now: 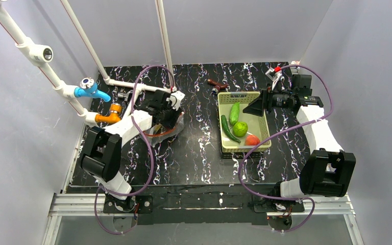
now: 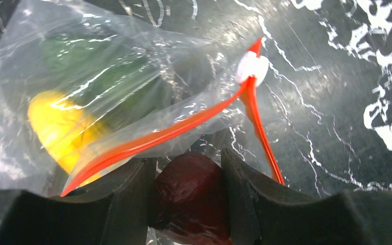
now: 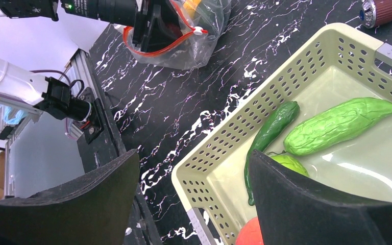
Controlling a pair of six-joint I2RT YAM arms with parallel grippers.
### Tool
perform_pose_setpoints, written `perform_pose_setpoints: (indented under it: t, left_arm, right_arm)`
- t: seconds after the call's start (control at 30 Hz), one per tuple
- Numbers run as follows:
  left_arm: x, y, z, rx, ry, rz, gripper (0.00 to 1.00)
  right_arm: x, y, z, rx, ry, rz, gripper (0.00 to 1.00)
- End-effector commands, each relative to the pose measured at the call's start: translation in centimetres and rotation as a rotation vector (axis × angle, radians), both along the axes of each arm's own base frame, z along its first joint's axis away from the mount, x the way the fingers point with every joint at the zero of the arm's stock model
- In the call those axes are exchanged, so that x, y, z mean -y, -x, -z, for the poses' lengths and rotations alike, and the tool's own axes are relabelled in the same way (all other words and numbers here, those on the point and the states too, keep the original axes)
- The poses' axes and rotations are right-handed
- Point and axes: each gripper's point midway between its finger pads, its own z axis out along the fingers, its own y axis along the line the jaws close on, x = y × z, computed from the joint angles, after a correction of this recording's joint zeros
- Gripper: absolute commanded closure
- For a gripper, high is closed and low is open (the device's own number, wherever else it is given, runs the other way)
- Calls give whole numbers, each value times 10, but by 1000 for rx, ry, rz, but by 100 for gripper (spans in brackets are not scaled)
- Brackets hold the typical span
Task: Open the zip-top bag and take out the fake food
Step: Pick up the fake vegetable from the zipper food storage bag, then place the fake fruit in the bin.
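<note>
The zip-top bag [image 2: 132,87] lies on the black marbled table, its red-orange zipper strip [image 2: 184,127] parted and a white slider at one end. A yellow piece [image 2: 61,127] and a green piece [image 2: 97,66] lie inside. My left gripper [image 2: 189,158] is at the bag's mouth, shut on a dark reddish-purple fake food piece [image 2: 191,196]. In the top view the left gripper [image 1: 169,109] is over the bag [image 1: 171,127]. My right gripper [image 3: 194,204] is open and empty above the basket's right side, toward the back. It also shows in the top view [image 1: 252,106].
The yellow-green perforated basket [image 1: 245,95] holds a dark cucumber [image 3: 268,135], a bumpy light green vegetable [image 3: 337,127], a green round fruit [image 3: 288,163] and a red-orange tomato [image 3: 250,235]. A brown handled object [image 1: 218,85] lies behind it. White pipes with a blue fitting [image 1: 89,91] stand far left.
</note>
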Motion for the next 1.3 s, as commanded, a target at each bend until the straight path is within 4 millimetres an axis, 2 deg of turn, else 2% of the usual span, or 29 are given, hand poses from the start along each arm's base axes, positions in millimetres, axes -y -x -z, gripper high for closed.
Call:
perform_pose_setpoints:
  t: [0.0,0.1,0.27,0.43,0.47,0.57,0.8,0.93,1.03,1.17,1.27]
  left_arm:
    - [14,10,-7,-5,-18,247,99]
    - [19,17,-16,-19,-15,325,100]
    - [10,22,-38,15,-42,328,100]
    - [9,30,-57,68,13,276,100]
    - [12,33,-70,99,69,234,100]
    - [22,40,-87,105,169,216,100]
    - [68,65,-133,18,541,181,100]
    - [97,74,-146,-40,705,182,100]
    - [124,79,-151,-56,791,192,100]
    - [171,85,-141,-99,817,214,100]
    - [197,70,-129,-111,832,137,100]
  right_arm:
    - [-1,1,-20,83,-10,-20,16]
    - [-1,0,-20,82,-10,-19,16]
    - [-1,1,-20,81,-10,-19,16]
    - [-1,0,-17,74,-11,-20,16]
    - [-2,1,-19,64,-16,-17,16]
    - [-2,3,-19,83,-14,-29,16]
    - [-2,3,-17,89,-18,-32,16]
    - [-2,0,-18,84,-16,-30,16]
    - [1,-4,-18,60,4,-6,16]
    - [7,-7,-17,59,37,33,16]
    - [12,-12,-15,81,67,69,16]
